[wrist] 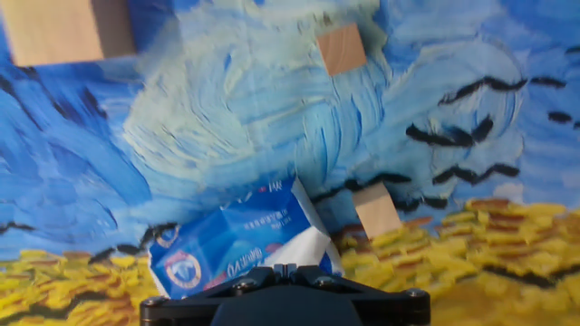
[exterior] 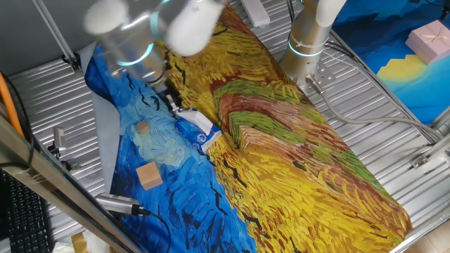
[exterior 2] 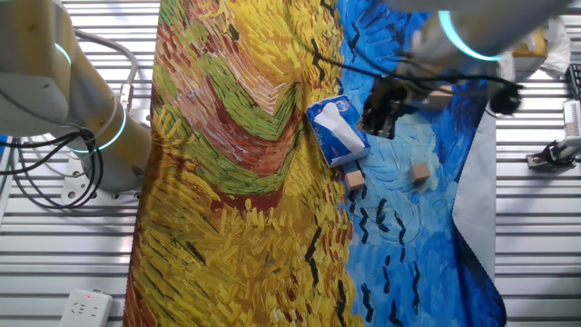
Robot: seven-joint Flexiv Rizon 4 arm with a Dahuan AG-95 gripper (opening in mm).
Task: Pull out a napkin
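The blue-and-white tissue packet (exterior: 199, 128) lies on the painted cloth, at the border of its blue and yellow parts. It also shows in the other fixed view (exterior 2: 334, 133) and low in the hand view (wrist: 231, 249). A white napkin (wrist: 305, 249) sticks out of the packet's opening, right at my fingertips. My gripper (wrist: 285, 269) has its jaws together, closed on the napkin's edge. In the fixed views the gripper (exterior: 173, 104) (exterior 2: 376, 116) hangs just over the packet's end.
Tan wooden cubes lie on the blue cloth: a large cube (exterior: 149, 175) (wrist: 63, 29), a small cube (exterior: 143, 127) (wrist: 342, 47) and another small cube (exterior 2: 355, 180) (wrist: 376, 210) beside the packet. The robot base (exterior: 309, 35) stands at the cloth's far edge. A pink box (exterior: 430, 39) is far right.
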